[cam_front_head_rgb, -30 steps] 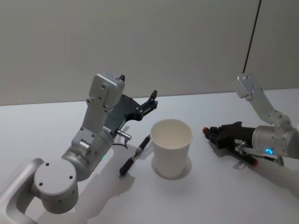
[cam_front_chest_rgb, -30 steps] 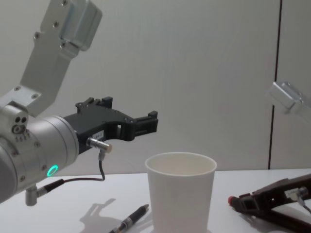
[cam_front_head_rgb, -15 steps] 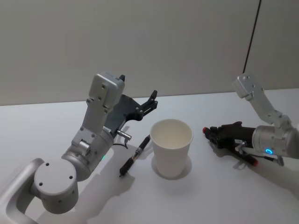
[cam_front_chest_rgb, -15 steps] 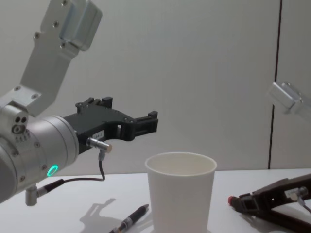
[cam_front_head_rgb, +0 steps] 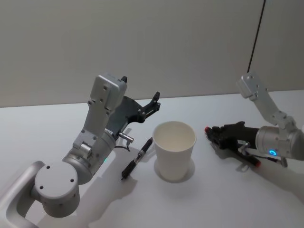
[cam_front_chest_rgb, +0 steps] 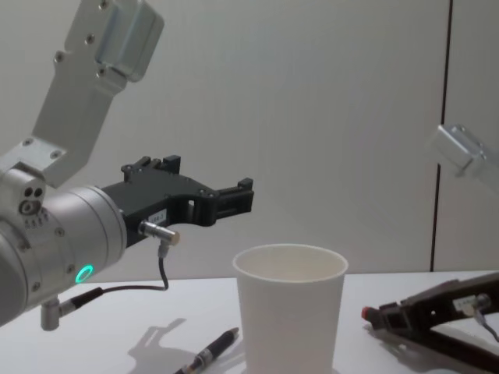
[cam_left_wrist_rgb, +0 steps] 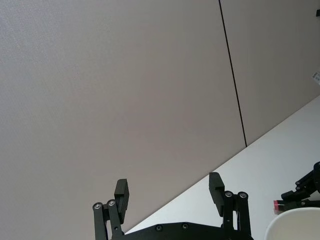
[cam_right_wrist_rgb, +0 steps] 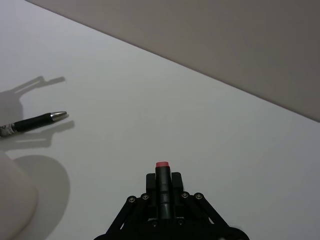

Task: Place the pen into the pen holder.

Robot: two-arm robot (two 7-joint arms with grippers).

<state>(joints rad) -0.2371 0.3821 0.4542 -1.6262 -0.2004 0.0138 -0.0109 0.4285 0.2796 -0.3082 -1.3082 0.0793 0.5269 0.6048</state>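
Carry stage, I reckon: right gripper [cam_front_head_rgb: 214, 134], mid-right in head view, clamps a red-tipped pen [cam_right_wrist_rgb: 161, 171] near the pen holder [cam_front_head_rgb: 174, 154]; left gripper [cam_front_head_rgb: 156, 101] hangs open centre-left; next I'd lift, upend, release over the rim.

Head camera looks down from above onto the worktop [cam_front_head_rgb: 213, 199], chest camera sights low and level across it, each wrist camera looks close along its own jaws, and head and chest views share the pen holder [cam_front_head_rgb: 174, 152] standing between the two sets of jaws.
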